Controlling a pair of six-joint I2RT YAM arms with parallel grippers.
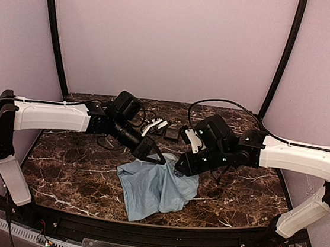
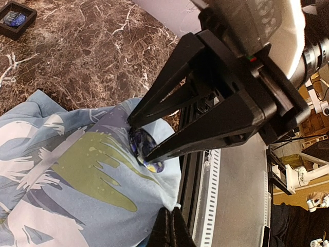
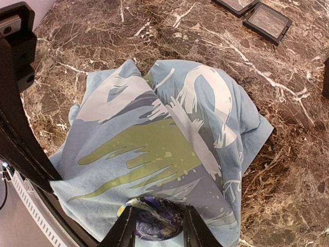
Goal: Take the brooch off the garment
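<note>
The light blue shirt with its green and white print lies bunched at the table's middle front. The brooch, a round dark navy badge with pale marks, is pinned near its raised edge. My right gripper has a finger on each side of the brooch and is shut on it. The left wrist view shows that gripper pinching the brooch from above. Just below, my left gripper is shut on the shirt's hem. In the top view both grippers meet over the shirt, hiding the brooch.
Small square black trays lie on the marble behind the shirt, and one holds a bluish item. The table's front edge with its black rail and white slotted strip runs right beside the held hem.
</note>
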